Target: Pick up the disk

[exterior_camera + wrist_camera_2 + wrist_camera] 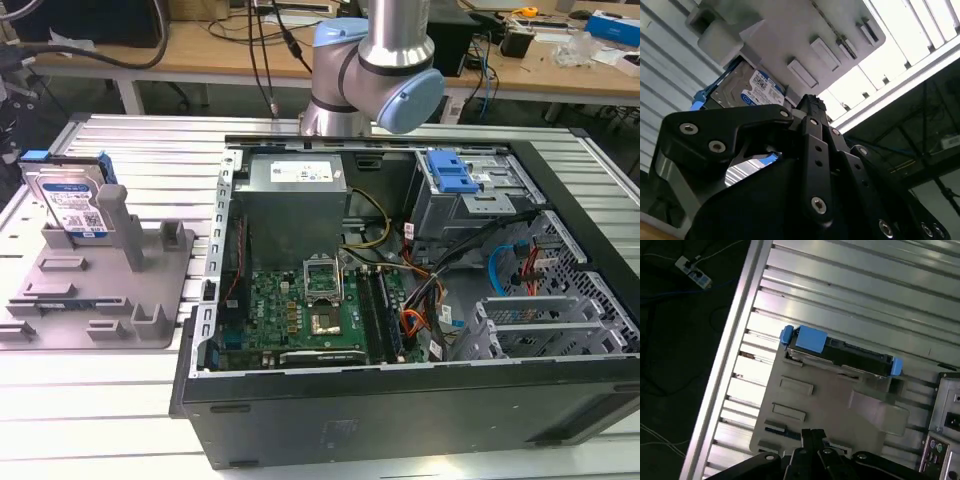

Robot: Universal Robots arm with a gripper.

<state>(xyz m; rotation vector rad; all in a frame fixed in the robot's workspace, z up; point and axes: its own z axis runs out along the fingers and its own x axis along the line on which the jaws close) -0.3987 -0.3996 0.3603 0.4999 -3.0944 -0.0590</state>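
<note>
The disk (pixel 72 200) stands on edge in the far corner of the grey fixture (pixel 100 300), at the exterior view's left, its white and blue label facing the camera. In both wrist views it shows from above: the labelled silver face (pixel 752 90) in one, its top edge with blue rails (pixel 845 354) in the other. My gripper (pixel 813 434) hangs well above the grey fixture (pixel 830 400), apart from the disk, with its black fingertips together and nothing between them. The finger linkage (pixel 809 102) crosses the second wrist view just beside the disk.
An open computer case (pixel 400 300) with motherboard, cables and a bright blue bracket (pixel 450 172) takes the middle and right of the ribbed metal table (pixel 150 150). The arm (pixel 375 60) rises behind the case. Cluttered benches stand at the back. The table edge (pixel 735 355) lies near the fixture.
</note>
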